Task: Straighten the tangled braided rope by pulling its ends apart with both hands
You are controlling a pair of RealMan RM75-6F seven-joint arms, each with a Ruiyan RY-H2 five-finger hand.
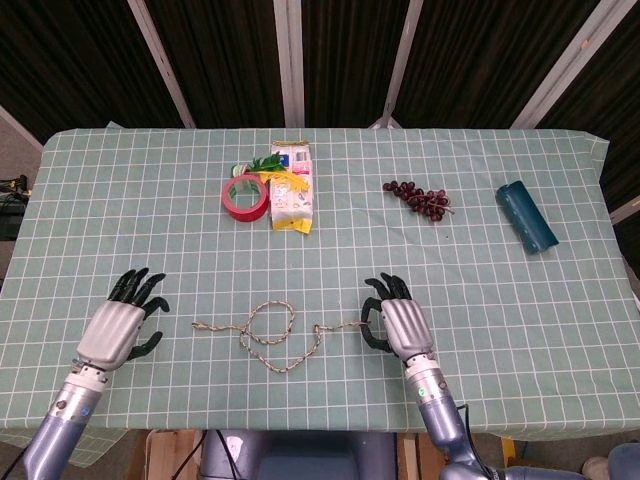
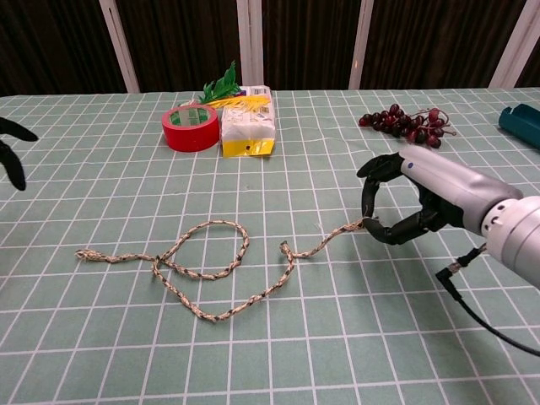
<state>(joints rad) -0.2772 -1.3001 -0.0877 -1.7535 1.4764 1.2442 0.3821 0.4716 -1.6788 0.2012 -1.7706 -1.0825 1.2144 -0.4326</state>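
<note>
The braided rope [image 1: 270,335] lies on the green checked cloth near the front edge, with one loose loop in its middle [image 2: 207,257]. Its frayed left end [image 2: 82,254] lies free on the cloth. My right hand [image 1: 397,318] pinches the rope's right end between thumb and a finger; the chest view shows that hand [image 2: 418,201] with the end at its fingertips. My left hand [image 1: 126,322] hovers with fingers spread, left of the rope's free end and apart from it. In the chest view only its fingertips [image 2: 10,145] show at the left edge.
At the back stand a red tape roll [image 1: 244,196], a yellow and white packet [image 1: 291,190] with green leaves, a bunch of dark grapes [image 1: 417,198] and a teal cylinder [image 1: 526,217]. The table's front edge runs just below both hands.
</note>
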